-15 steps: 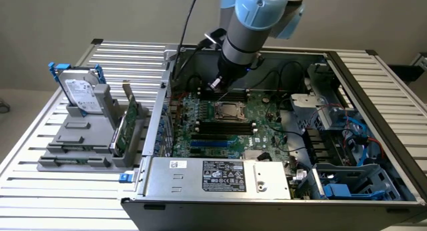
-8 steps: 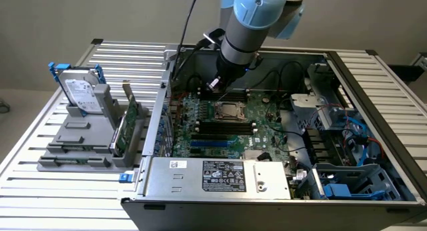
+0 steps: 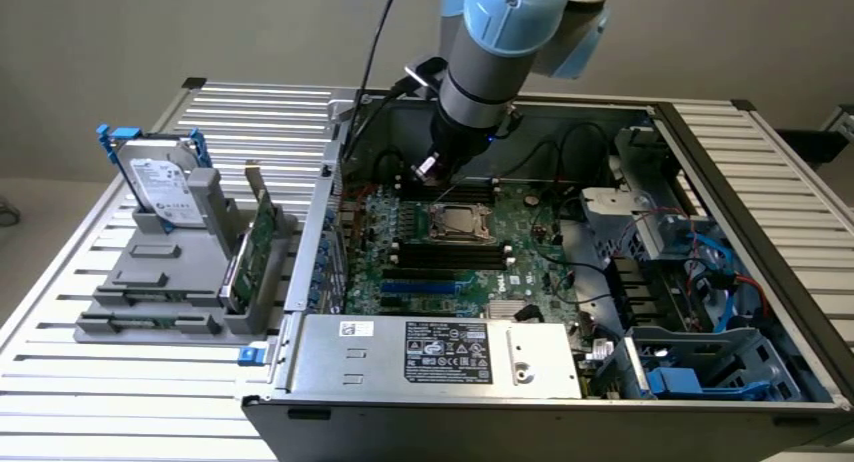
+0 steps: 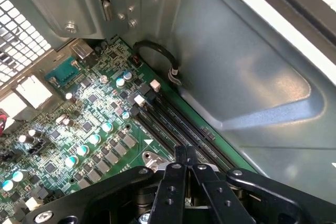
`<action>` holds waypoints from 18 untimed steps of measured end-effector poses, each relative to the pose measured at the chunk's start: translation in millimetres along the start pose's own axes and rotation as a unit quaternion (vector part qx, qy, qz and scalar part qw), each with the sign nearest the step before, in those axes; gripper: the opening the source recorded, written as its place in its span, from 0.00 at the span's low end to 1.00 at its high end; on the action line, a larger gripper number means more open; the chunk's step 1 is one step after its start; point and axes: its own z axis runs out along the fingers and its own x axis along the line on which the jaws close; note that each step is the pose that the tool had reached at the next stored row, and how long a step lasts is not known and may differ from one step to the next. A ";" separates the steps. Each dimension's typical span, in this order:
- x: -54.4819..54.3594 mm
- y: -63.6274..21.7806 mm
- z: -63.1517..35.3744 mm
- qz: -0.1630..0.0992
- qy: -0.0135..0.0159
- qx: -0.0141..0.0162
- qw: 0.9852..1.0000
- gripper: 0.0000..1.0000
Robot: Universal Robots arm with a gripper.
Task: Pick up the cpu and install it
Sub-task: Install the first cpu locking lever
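My gripper (image 3: 430, 170) hangs inside the open computer case, low over the back part of the green motherboard (image 3: 521, 267). In the wrist view its black fingers (image 4: 180, 157) are pressed together with nothing between them, so the gripper (image 4: 186, 151) is shut and empty. A square metal-framed socket (image 3: 458, 223) lies on the board a short way in front of the gripper. I cannot tell whether the cpu lies in that socket, and I make it out nowhere else. Below the fingertips run dark memory slots (image 4: 181, 121).
The case's metal walls (image 4: 247, 72) close in around the gripper. A black cable loop (image 4: 157, 56) sits near the slots. At the exterior view's left, a grey fixture (image 3: 160, 282) holds a hard drive (image 3: 163, 187) in a blue bracket and an upright green card (image 3: 254, 247). A power supply (image 3: 441, 354) lies along the front.
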 end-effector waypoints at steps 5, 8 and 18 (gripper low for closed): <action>-0.1 -0.1 0.0 0.001 0.004 0.005 1.000 0.11; -0.9 -0.9 -0.1 0.001 0.007 0.008 1.000 0.11; -5.7 -5.6 -0.7 0.001 0.006 0.011 1.000 0.11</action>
